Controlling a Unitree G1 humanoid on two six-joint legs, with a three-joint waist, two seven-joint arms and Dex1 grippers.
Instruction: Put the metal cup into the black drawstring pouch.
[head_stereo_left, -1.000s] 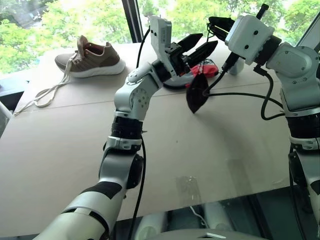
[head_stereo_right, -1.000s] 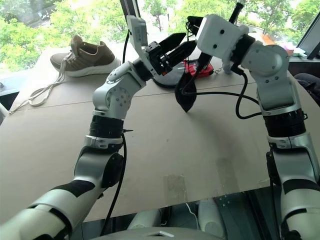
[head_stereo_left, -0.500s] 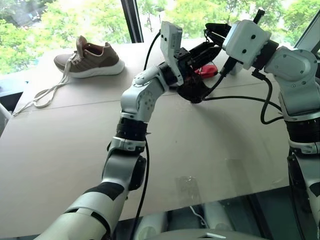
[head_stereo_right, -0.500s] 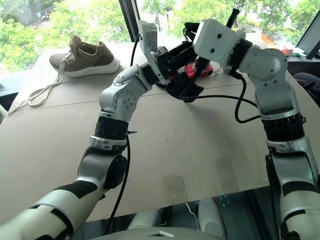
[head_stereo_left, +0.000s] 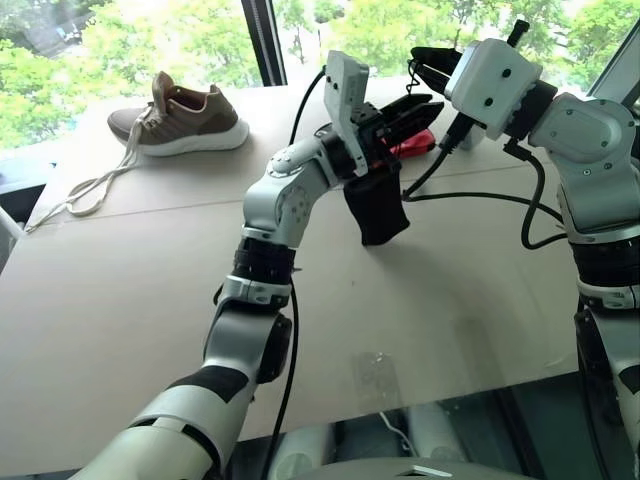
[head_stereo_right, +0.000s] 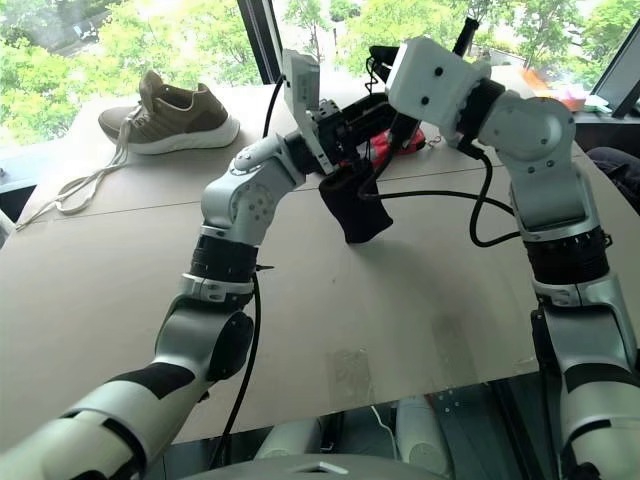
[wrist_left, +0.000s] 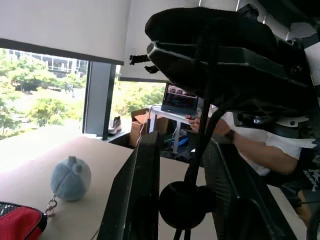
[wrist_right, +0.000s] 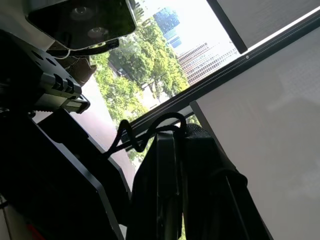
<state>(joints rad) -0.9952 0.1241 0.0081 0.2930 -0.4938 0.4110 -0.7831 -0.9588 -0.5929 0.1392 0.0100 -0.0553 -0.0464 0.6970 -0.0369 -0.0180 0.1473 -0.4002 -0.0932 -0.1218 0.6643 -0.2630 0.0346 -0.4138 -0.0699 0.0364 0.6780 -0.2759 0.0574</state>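
Cardboard-covered table (head_stereo_left: 120, 290) spreads below us, a brown sneaker (head_stereo_left: 185, 120) at its far left. Above mid-table our left gripper (head_stereo_left: 405, 108) pinches the black drawstring pouch (head_stereo_left: 376, 205), which hangs down. Our right gripper (head_stereo_left: 425, 62), fingers pressed together, pinches its cord (wrist_right: 137, 137).

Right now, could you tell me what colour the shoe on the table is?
The shoe is brown with a white sole, clearest in the left eye view.

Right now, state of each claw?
Left claw: closed on the black drawstring pouch, which hangs above the table.
Right claw: shut, pinching the pouch's drawstring cord.
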